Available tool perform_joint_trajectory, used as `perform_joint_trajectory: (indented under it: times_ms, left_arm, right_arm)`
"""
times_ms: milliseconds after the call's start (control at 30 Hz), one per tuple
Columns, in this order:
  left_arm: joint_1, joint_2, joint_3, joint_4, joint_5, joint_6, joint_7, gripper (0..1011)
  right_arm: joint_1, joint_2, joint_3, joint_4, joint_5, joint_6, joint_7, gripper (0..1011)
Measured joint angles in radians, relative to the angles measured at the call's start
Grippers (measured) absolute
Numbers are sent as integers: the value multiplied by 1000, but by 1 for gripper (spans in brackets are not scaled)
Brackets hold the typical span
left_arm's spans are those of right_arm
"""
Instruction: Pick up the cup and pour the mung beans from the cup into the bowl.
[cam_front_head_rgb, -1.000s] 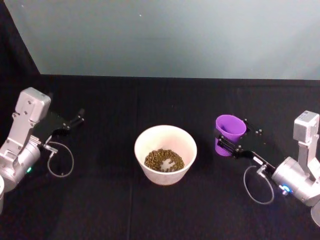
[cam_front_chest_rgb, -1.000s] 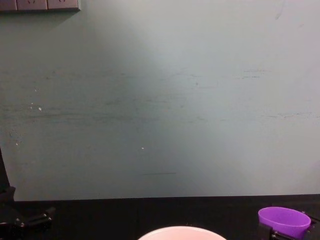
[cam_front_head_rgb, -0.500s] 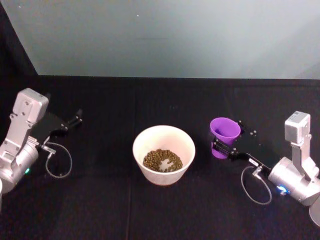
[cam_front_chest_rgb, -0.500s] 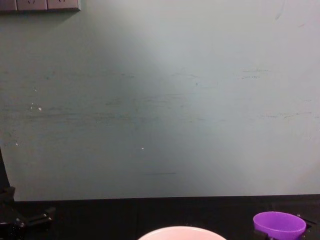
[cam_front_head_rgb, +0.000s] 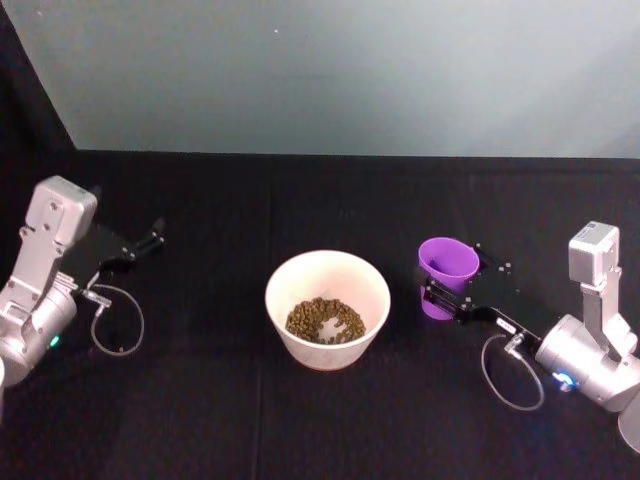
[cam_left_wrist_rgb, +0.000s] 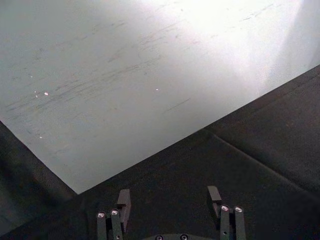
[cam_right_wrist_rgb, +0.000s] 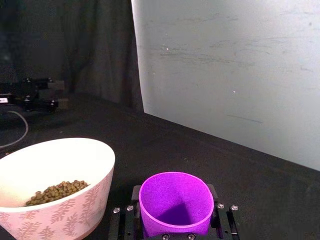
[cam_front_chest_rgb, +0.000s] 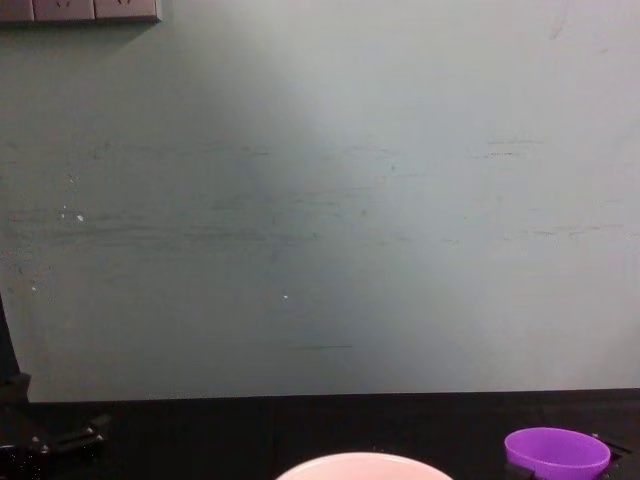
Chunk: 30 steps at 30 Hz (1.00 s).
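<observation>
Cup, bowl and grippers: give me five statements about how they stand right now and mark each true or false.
1. The right gripper is shut on the cup. True.
2. The cup is tipped over the bowl and pouring. False: it stands upright beside the bowl, on the robot's right.
3. Mung beans lie in the bowl. True.
4. The left gripper holds the bowl's rim. False: it is open with nothing between its fingers, off to the robot's left, away from the bowl.
5. The cup is brim-full of beans. False: the right wrist view shows bare purple inside, with no beans in the part that shows.
</observation>
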Motion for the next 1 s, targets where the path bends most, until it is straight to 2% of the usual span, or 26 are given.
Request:
perform_joint_trajectory:
  times_ms: [100, 367, 433, 733, 900, 1000]
  left_arm:
    - [0, 0, 0, 0, 0, 0, 0, 1000]
    - [0, 0, 0, 0, 0, 0, 0, 1000]
    - [0, 0, 0, 0, 0, 0, 0, 1000]
    - [0, 0, 0, 0, 0, 0, 0, 1000]
    - [0, 0, 0, 0, 0, 0, 0, 1000]
    - [0, 0, 0, 0, 0, 0, 0, 1000]
  right_arm:
    - [0, 0, 0, 0, 0, -1, 0, 758]
    - [0, -1, 1, 0, -3, -3, -1, 978]
    - [0, -1, 1, 0, -3, -4, -1, 1002]
    - [-4, 0, 1, -5, -6, -6, -9, 1000]
    - [-30, 12, 13, -66, -4, -6, -27, 1000]
    - [-58, 23, 29, -132, 10, 5, -41, 1000]
